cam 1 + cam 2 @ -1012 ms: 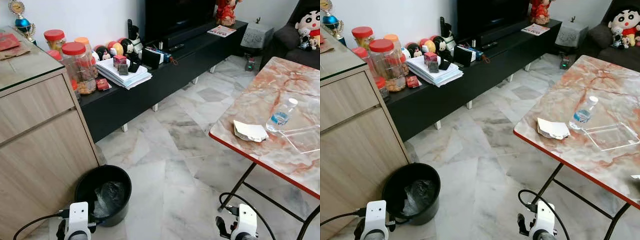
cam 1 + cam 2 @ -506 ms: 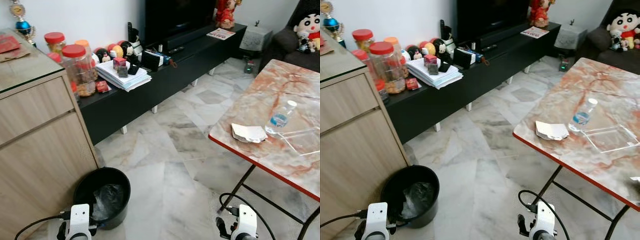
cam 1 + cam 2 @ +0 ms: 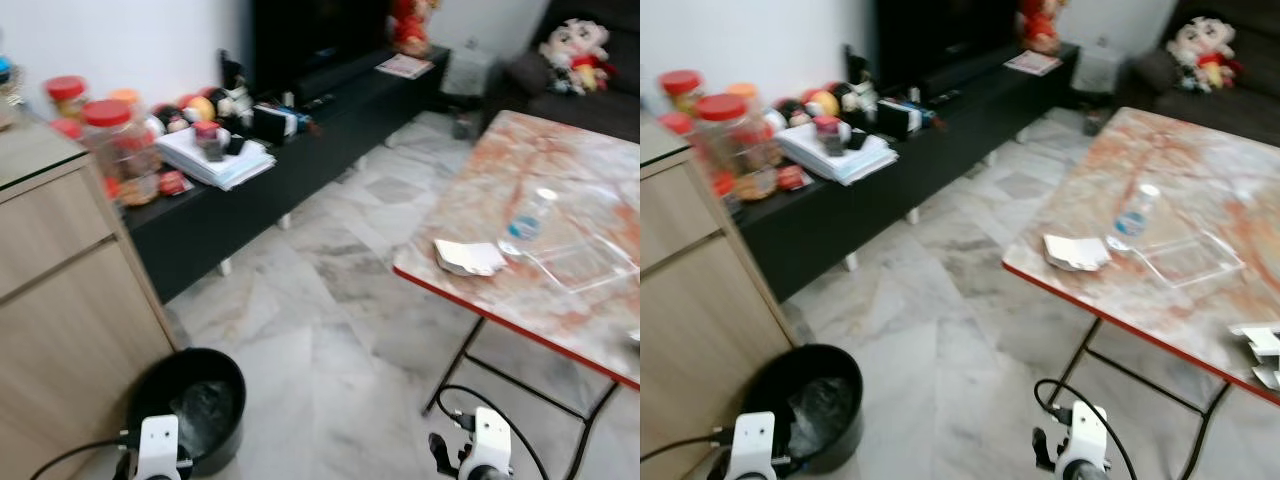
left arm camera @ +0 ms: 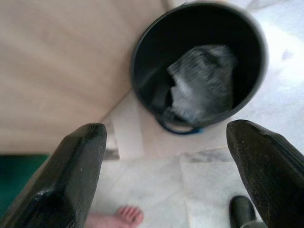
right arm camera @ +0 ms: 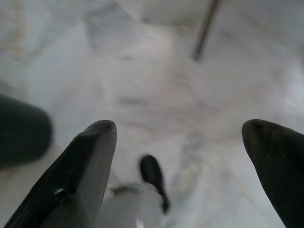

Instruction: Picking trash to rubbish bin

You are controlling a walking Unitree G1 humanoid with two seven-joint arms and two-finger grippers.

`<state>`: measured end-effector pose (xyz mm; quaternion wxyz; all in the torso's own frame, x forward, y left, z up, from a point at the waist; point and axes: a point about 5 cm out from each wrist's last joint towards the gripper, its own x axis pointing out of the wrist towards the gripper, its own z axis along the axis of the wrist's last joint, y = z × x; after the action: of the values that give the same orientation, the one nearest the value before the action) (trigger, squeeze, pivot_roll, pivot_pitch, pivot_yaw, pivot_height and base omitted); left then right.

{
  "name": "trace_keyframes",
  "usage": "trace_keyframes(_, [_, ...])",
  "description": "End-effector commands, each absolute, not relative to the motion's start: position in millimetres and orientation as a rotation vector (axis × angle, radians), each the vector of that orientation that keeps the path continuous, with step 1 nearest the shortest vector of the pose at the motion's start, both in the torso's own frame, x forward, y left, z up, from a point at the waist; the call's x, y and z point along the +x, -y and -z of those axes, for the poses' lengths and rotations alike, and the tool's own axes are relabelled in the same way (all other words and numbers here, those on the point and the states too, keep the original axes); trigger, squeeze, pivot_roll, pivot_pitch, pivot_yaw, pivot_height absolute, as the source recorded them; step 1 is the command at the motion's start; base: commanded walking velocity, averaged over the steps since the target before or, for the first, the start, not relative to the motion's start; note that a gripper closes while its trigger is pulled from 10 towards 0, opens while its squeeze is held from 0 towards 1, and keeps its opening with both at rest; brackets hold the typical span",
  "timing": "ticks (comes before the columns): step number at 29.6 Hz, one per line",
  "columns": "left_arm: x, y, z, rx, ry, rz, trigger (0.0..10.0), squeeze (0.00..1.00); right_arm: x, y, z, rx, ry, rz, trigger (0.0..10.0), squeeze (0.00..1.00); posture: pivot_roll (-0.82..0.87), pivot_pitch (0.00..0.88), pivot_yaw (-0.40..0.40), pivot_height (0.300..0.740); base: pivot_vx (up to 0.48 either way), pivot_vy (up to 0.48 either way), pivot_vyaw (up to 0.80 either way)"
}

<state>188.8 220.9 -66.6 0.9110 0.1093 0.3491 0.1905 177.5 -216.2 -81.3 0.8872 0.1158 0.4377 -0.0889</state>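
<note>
Approaching the trash: I judge this to be the opening step, with nothing yet picked up. My left end effector (image 4: 166,175) hangs low beside me, its two black fingers spread wide and holding nothing; between them I see the black rubbish bin (image 4: 199,66) on the marble floor (image 3: 330,330), set against the wooden cabinet (image 3: 70,300), with a dark crumpled liner or bag inside it. A bare foot shows at the edge of that wrist view. My right end effector (image 5: 178,175) also hangs idle over the floor, fingers wide apart and empty.

The likely trash is the crumpled white paper (image 3: 468,257), lying near the red-trimmed edge of the marble-topped bench (image 3: 560,160), at the corner nearest the bin. Just beside it, further in from the edge, stands a small plastic water bottle (image 3: 525,222), and next to that a clear plastic tray (image 3: 585,262). More white scraps (image 3: 1260,345) lie at the bench's near edge on my right.

The head views are blurred, so finer detail of the paper cannot be told.

The next move, as I judge it, calls for stepping up to the bench edge, raising my right arm above the top, and closing on the paper without knocking the bottle; carrying it to the bin comes afterwards.
</note>
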Motion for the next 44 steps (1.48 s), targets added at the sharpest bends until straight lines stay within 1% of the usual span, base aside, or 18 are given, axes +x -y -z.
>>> trace_keyframes(1, [187,-217,69,0.245,-0.736,-0.368,10.0,0.0,177,218,81,0.243,-0.914,0.195,10.0,0.0,0.03,0.015,-0.034,0.74,0.0,0.0,-0.79])
trace_keyframes(3, [187,-217,69,0.27,-0.74,-0.357,10.0,0.0,176,218,82,0.243,-0.917,0.195,10.0,0.0,0.02,0.011,-0.035,0.74,0.0,-0.202,-0.79])
trace_keyframes(6, [187,-216,70,0.26,-0.744,-0.359,10.0,0.0,176,219,82,0.241,-0.918,0.196,10.0,0.0,0.02,0.011,-0.035,0.74,0.0,-0.48,-0.79])
trace_keyframes(29, [191,-212,68,0.243,-0.734,-0.353,10.0,0.0,176,223,81,0.239,-0.92,0.199,10.0,0.0,0.02,0.007,-0.035,0.74,0.0,0.0,-0.79])
trace_keyframes(36, [192,-211,67,0.243,-0.726,-0.347,10.0,0.0,185,221,77,0.235,-0.9,0.186,10.0,0.0,0.02,0.007,-0.035,0.74,0.0,0.0,-0.79])
trace_keyframes(41, [210,-205,57,0.252,-0.637,-0.31,10.0,0.0,195,220,71,0.231,-0.844,0.18,10.0,0.0,0.02,0.018,-0.041,0.74,0.0,0.0,-0.2])
trace_keyframes(42, [215,-203,53,0.256,-0.608,-0.297,10.0,0.0,199,219,69,0.217,-0.829,0.171,10.0,0.0,0.02,0.018,-0.041,0.74,0.0,0.0,0.0])
trace_keyframes(43, [225,-198,45,0.269,-0.55,-0.275,10.0,0.0,211,218,62,0.192,-0.778,0.145,10.0,0.0,0.02,0.023,-0.043,0.74,0.0,0.0,0.0])
trace_keyframes(44, [225,-198,45,0.269,-0.55,-0.275,10.0,0.0,211,218,62,0.192,-0.778,0.145,10.0,0.0,0.02,0.023,-0.043,0.74,0.0,0.0,0.0])
